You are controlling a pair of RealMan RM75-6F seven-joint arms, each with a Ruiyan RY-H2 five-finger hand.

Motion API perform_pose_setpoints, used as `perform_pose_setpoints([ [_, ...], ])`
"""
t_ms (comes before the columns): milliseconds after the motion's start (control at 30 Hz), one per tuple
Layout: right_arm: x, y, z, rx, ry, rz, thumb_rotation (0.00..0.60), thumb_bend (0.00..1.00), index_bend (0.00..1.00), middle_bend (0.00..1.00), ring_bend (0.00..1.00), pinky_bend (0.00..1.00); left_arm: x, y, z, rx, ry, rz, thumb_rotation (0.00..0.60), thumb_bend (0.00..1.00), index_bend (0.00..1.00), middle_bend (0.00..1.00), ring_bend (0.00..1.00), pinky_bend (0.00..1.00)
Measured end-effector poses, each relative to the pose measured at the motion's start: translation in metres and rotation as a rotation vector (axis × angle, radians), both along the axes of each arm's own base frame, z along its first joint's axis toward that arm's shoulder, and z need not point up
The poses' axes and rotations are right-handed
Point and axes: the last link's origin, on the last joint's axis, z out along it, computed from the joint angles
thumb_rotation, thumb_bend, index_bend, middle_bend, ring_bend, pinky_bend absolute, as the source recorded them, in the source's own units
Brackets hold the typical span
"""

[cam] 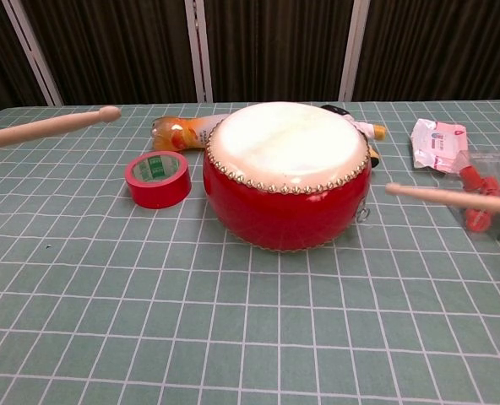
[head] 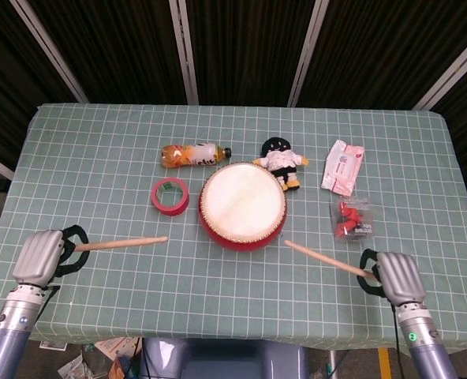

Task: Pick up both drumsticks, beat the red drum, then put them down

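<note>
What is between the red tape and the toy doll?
The red drum sits between the red tape roll and the doll. The head view shows it best, with the tape on its left and the doll behind its right.

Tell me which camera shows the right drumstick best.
The head view: the whole right drumstick shows, from its tip near the drum back to the right robot hand. The chest view cuts its handle off at the frame edge; the hand is unseen.
</note>
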Motion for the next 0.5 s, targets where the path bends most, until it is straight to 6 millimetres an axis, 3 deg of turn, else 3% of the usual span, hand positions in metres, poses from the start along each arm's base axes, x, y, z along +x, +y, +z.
perform_pose_setpoints([
  [233,0.003,-0.013,0.047,-0.07,-0.167,-0.089,0.6,0.6,1.0,1.0,1.0,1.0,0.007,0.014,0.006,0.021,0.026,-0.026,0.6,0.55,0.76,1.0,1.0,1.0],
  [500,0.02,-0.031,0.058,-0.066,-0.198,-0.065,0.6,0.6,1.0,1.0,1.0,1.0,0.014,0.037,0.013,0.05,0.036,-0.022,0.6,0.55,0.76,1.0,1.0,1.0],
])
